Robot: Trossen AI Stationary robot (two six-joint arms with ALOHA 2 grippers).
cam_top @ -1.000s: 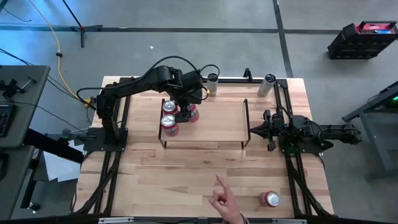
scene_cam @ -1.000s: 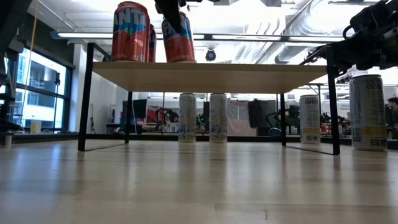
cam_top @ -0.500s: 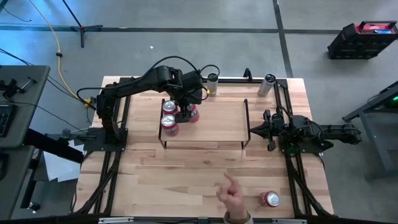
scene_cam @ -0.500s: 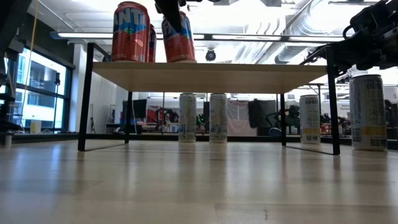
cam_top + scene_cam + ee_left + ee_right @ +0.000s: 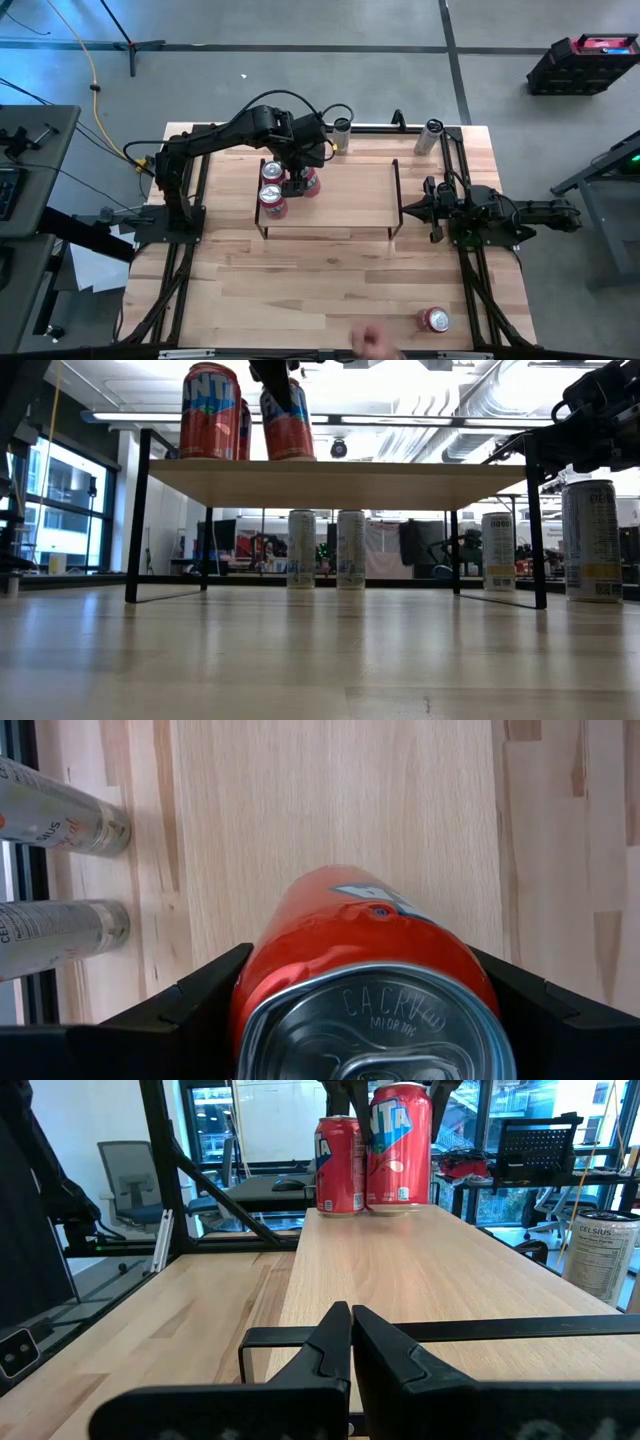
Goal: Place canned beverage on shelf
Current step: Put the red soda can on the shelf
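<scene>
The left gripper (image 5: 302, 181) reaches over the left end of the shelf (image 5: 350, 195), a low rectangular light-wood board on a thin black wire frame with raised end rails, standing on the large wooden bench (image 5: 300, 280). Its dark fingers (image 5: 195, 1005) grasp an upright red beverage can with a silver lid (image 5: 365, 990), one on each side; in the low view the can's (image 5: 286, 422) base meets the shelf board (image 5: 340, 472). Two more red cans (image 5: 271, 186) stand upright on the shelf just beside it, at the left rail, one behind the other.

The right gripper (image 5: 412, 209) hovers above the bench just outside the shelf's right end rail, its fingers (image 5: 335, 1342) clenched together on nothing.

Another red can (image 5: 434, 320) stands alone near the bench's front right corner, well apart from the shelf. Slim silver cans (image 5: 343, 127) stand along the bench's rear edge behind the shelf, and another one (image 5: 430, 134) stands at the rear right. A person's hand (image 5: 375, 342) shows at the bench's front edge, left of the lone red can.
</scene>
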